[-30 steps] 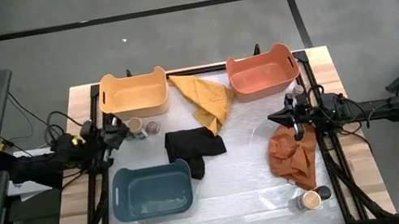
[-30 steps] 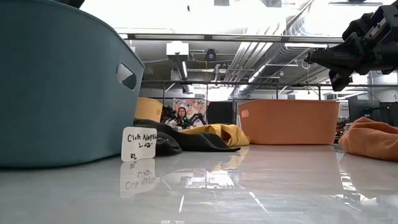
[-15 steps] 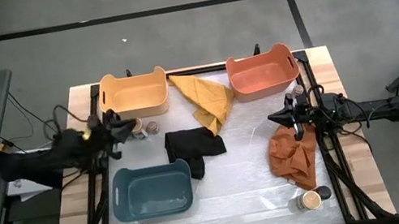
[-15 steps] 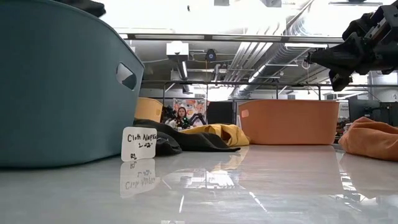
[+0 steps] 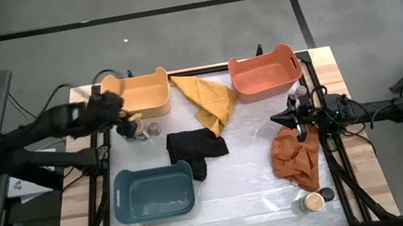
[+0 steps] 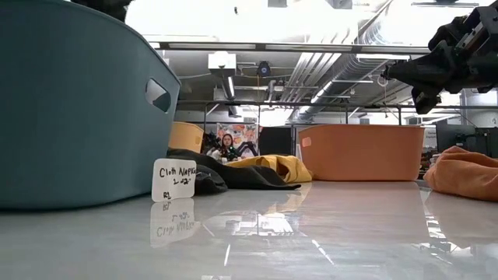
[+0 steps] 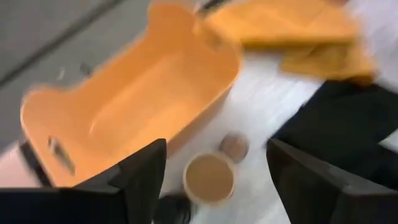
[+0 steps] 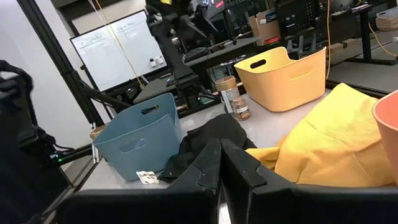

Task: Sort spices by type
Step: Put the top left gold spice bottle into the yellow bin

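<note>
Beside yellow bin [image 5: 136,94]: left gripper [image 5: 121,120], fingers apart, hovers right above tan-topped jar [image 7: 209,178]; right gripper [image 5: 296,123] shut, far off.

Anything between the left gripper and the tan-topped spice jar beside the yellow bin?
Nothing visible. The left gripper hangs open directly above the wide tan-topped spice jar, which stands by the yellow plastic bin, a smaller brownish-topped jar beside it.

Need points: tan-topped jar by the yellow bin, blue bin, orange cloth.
tan-topped jar [image 7: 209,178], left wrist view, centre of its lid.
blue bin [image 5: 120,200], high view, its left wall.
orange cloth [image 5: 293,159], high view, middle of the crumpled heap.
</note>
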`<state>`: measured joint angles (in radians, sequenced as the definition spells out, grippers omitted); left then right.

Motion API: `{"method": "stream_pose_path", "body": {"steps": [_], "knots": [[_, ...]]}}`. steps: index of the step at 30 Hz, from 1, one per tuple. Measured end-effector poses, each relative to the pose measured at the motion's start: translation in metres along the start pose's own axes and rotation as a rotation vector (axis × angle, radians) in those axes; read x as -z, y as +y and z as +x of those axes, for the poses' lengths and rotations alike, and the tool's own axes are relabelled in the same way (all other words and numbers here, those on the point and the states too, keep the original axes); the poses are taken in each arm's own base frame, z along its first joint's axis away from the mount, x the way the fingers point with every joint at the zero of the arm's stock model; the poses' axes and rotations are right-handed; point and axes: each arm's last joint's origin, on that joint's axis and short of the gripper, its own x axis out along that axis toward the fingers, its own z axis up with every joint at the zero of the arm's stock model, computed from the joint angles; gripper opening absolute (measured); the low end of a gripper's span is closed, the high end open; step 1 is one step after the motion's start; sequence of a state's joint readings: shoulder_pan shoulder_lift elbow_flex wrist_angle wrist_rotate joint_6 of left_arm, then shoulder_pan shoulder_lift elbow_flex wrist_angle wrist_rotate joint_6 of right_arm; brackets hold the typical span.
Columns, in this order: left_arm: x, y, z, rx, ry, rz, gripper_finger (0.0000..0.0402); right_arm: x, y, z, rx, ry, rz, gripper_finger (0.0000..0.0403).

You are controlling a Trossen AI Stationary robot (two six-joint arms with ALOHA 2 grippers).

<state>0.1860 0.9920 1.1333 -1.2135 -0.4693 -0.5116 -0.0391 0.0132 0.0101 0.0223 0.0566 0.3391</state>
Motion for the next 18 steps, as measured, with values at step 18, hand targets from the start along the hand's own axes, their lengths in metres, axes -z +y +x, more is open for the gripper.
{"method": "stream_pose_path", "body": {"steps": [18], "knots": [[-0.018, -0.007, 0.088, -0.012, 0.450, 0.095, 0.0262, 0.000, 0.000, 0.000, 0.000, 0.000, 0.000, 0.0003]]}}
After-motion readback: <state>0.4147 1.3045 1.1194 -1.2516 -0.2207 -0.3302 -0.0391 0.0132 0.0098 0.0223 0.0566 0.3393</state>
